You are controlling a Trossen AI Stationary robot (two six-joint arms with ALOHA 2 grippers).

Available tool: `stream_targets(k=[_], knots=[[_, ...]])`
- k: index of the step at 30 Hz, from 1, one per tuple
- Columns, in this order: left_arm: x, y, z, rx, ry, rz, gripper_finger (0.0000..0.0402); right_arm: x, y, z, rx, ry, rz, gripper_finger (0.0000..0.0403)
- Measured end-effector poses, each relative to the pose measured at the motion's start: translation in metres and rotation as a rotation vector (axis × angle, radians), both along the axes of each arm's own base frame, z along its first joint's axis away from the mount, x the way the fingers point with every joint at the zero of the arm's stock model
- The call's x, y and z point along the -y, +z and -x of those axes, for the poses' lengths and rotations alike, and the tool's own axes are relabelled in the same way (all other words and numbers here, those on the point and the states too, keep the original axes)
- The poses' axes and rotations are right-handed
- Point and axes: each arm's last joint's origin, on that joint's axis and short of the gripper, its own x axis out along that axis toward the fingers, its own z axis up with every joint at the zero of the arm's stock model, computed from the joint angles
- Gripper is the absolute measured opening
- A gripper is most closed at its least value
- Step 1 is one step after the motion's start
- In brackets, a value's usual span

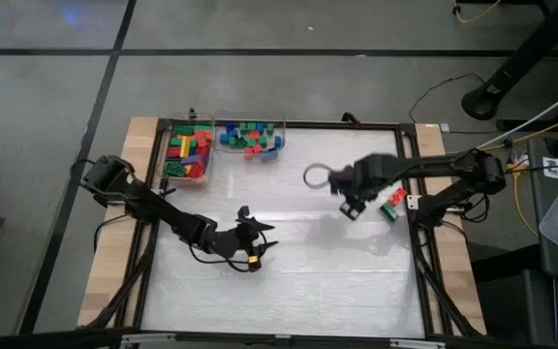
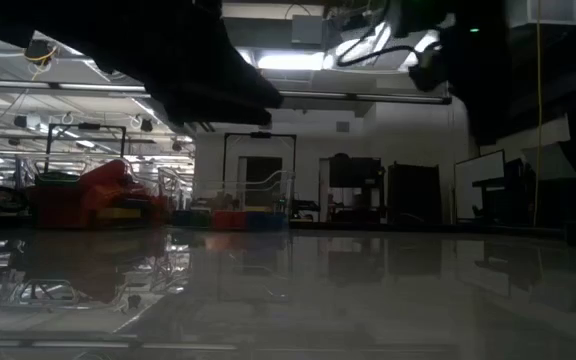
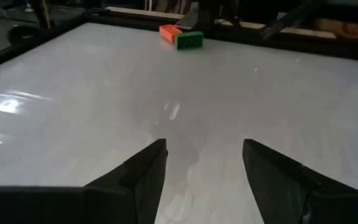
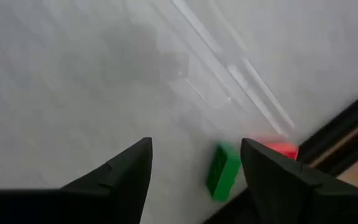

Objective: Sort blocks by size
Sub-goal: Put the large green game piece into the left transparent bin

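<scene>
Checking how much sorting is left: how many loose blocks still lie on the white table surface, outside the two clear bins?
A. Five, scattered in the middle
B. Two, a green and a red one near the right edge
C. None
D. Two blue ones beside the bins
B: only a green block and a red block lie loose, close to the table's right edge, near the right end effector.

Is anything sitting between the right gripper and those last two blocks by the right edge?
Nothing visible. The right gripper hangs with jaws open just left of the green block and the red block, with only bare white tabletop between.
</scene>
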Motion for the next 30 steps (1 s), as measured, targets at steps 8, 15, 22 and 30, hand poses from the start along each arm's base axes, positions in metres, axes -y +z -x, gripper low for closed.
stream_targets(k=[8, 15, 22, 30], knots=[[0.003, -0.006, -0.001, -0.007, -0.012, 0.018, 0.0200, -0.034, -0.048, 0.026, -0.196, -0.050, -0.016, 0.0241], [0.003, -0.006, -0.002, 0.000, -0.016, 0.012, 0.0200, -0.038, -0.075, 0.047, -0.316, -0.121, -0.001, 0.0241], [0.003, -0.005, -0.002, 0.006, -0.015, 0.017, 0.0200, -0.037, -0.096, 0.063, -0.390, -0.139, -0.029, 0.0241], [0.004, -0.005, -0.002, 0.009, -0.015, 0.019, 0.0200, -0.038, -0.106, 0.060, -0.322, -0.132, -0.061, 0.0230]])
